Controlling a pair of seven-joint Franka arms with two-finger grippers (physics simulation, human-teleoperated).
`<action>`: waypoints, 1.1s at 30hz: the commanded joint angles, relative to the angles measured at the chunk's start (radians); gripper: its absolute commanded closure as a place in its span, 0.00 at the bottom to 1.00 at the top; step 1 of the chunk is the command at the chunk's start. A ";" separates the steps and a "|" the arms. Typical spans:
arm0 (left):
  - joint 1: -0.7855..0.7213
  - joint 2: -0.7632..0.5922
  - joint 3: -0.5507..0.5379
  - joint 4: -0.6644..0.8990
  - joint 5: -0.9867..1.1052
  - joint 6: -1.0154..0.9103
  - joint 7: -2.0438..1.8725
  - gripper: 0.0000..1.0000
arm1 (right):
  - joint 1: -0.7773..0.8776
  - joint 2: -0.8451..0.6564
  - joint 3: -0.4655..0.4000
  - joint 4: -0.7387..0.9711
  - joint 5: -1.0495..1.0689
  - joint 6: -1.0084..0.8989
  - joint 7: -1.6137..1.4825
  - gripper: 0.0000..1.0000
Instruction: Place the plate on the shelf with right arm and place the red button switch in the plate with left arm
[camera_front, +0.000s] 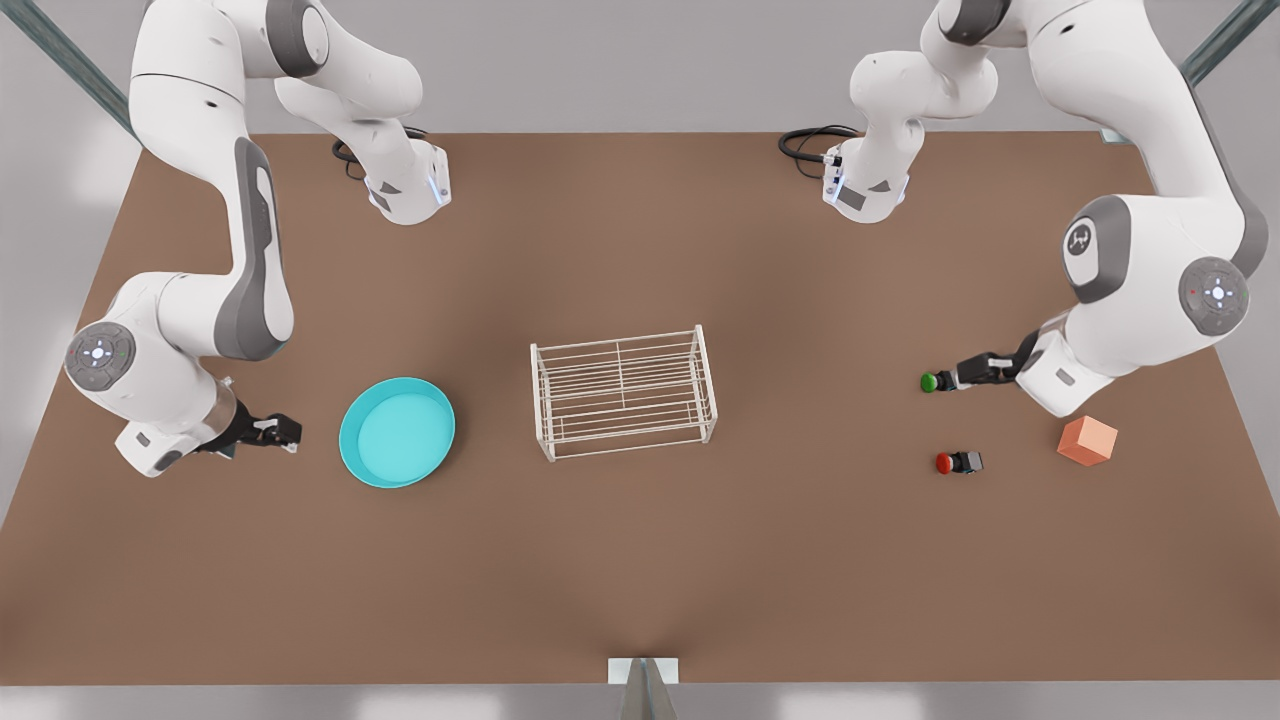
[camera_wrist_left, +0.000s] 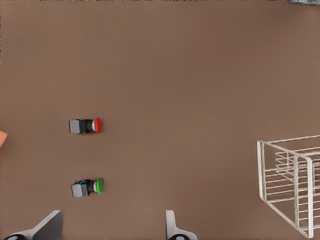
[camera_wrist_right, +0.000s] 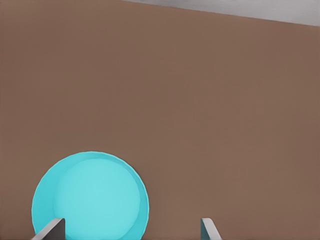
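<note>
The turquoise plate (camera_front: 397, 432) (camera_wrist_right: 90, 195) lies flat on the table toward the front view's left. My right gripper (camera_front: 275, 432) (camera_wrist_right: 131, 232) hovers just beside its outer edge, open and empty. The white wire shelf (camera_front: 622, 375) (camera_wrist_left: 292, 180) stands at the table's middle with nothing on it. The red button switch (camera_front: 957, 462) (camera_wrist_left: 86, 125) lies on its side toward the front view's right. My left gripper (camera_front: 960, 377) (camera_wrist_left: 111, 232) is open and empty, above the green-capped switch (camera_front: 929, 381) (camera_wrist_left: 87, 187), a short way from the red one.
An orange cube (camera_front: 1087, 441) (camera_wrist_left: 2, 138) sits to the right of the red switch in the front view. Bare brown table (camera_front: 640, 580) stretches along the front and between the plate, the shelf and the switches.
</note>
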 joint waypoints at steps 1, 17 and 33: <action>0.001 0.002 0.001 0.002 0.006 0.017 -0.013 0.00 | 0.000 -0.001 0.000 -0.002 0.005 0.002 -0.055 0.00; 0.081 0.036 0.002 -0.071 0.048 -0.030 -0.146 0.00 | -0.104 0.060 -0.005 -0.264 0.192 0.171 -0.094 0.00; 0.068 -0.015 -0.096 -0.099 -0.026 -0.029 -0.036 0.00 | -0.100 0.251 0.004 -0.232 0.327 0.218 -0.262 0.07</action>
